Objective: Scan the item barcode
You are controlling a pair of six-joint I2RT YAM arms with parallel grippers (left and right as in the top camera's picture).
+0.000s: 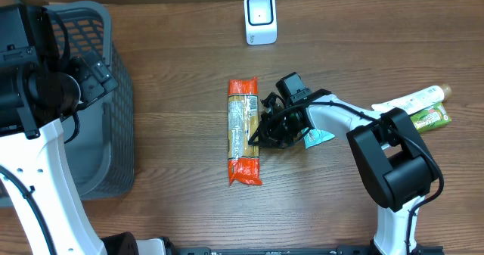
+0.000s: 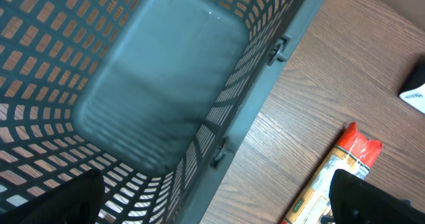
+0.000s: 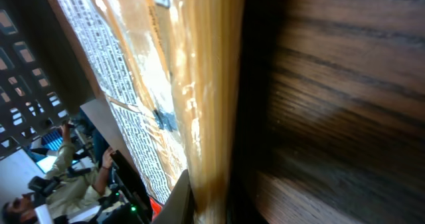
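Nearest me, the right arm's bulky black joint blocks part of the wooden table, and its forearm reaches left toward the middle. There lies the spaghetti packet, long and narrow, flat on the wood, its orange-red ends pointing toward me and away. The right gripper sits low against the packet's right edge, about halfway along. From above, its fingers are lost under the black wrist and cables. The wrist camera is pressed so close that it shows mostly pasta, small print and dark wood grain. The jaws are pressed together. Whether a fold of wrapper is caught between them, I cannot tell, and no barcode is clear enough to pick out.

A teal sachet pokes out from beneath that forearm, mostly covered. Further right, two tubes lie side by side, one white and green, one green. Their lettering is too small to read.

On the left, the grey mesh basket is half hidden by the left arm hanging over it. The left gripper is spread wide above the basket's right side. Only the dark fingers show, at the bottom corners of its own view.

Farthest off, well apart from the packet, the white barcode scanner stands upright near the brown back wall.
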